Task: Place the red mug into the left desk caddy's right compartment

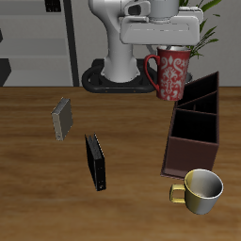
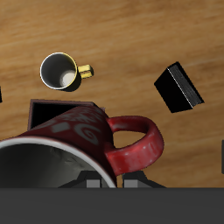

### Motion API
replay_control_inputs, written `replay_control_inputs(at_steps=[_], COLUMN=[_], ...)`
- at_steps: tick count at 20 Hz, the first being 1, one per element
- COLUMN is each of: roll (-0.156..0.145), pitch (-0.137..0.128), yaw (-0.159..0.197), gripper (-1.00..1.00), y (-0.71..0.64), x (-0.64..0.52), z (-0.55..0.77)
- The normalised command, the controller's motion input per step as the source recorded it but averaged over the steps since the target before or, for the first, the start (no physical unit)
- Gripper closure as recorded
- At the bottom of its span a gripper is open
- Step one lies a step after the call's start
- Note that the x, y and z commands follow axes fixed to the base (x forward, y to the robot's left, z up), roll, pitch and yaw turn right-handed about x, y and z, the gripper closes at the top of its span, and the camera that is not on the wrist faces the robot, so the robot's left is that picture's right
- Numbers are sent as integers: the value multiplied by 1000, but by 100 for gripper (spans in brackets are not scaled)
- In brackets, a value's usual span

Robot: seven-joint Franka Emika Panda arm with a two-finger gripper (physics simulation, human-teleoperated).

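Observation:
My gripper (image 1: 169,45) is shut on the rim of the red mug (image 1: 172,75), which has a red-and-white speckled outside and a red handle. It holds the mug upright in the air, above the far end of the dark desk caddy (image 1: 196,124). In the wrist view the mug (image 2: 83,144) fills the foreground under my gripper (image 2: 109,181), its pale grey inside showing. One dark-walled end cell of the caddy (image 2: 48,109) shows just beyond the mug. The caddy's cells look empty.
A yellowish-cream mug (image 1: 200,190) (image 2: 61,72) stands just in front of the caddy's near end. A slim black upright slab (image 1: 95,162) (image 2: 179,87) stands mid-table. A small grey object (image 1: 62,120) lies farther back. The robot's base and a plant are behind.

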Motion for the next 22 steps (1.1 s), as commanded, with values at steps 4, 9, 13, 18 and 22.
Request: replay_control_inputs(at_steps=[4, 9, 13, 18, 22], roll=[33, 34, 54, 45, 2], pitch=[7, 48, 13, 7, -6], yaw=[9, -13, 31, 3, 3], gripper=[100, 100, 100, 100, 100], y=[243, 208, 441, 301, 37], x=[191, 121, 21, -11, 35], z=[-181, -213, -155, -49, 19])
